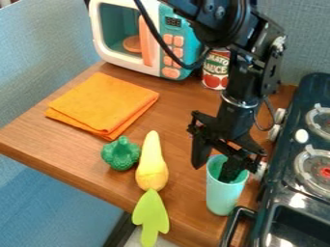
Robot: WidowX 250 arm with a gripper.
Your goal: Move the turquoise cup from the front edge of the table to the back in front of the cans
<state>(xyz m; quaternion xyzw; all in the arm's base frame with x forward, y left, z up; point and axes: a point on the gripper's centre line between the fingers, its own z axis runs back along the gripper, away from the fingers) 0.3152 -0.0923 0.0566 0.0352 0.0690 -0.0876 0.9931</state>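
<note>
Beside the stove [278, 193], the turquoise cup [223, 194] stands upright on the tabletop [38, 131], its open mouth admitting one finger; the pincer [214, 172] is spread astride its wall. Farther back, folding keeps the orange cloth [103, 103] compact.

You have bare wood between the orange cloth [103, 103] and teal cup [224, 195]; the yellow squash [152, 166] narrows one side of the cup; the stove [293, 159] crowds the other.

Toy-kitchen robot setup: toy microwave [174, 43] and sauce can [216, 70] on wood desk [38, 130], play food beside folded cloth [103, 103], toy stove [290, 183] at right edge. Blue-grey fabric-like panels [32, 43] around it; office or lab, can't tell which.
</note>
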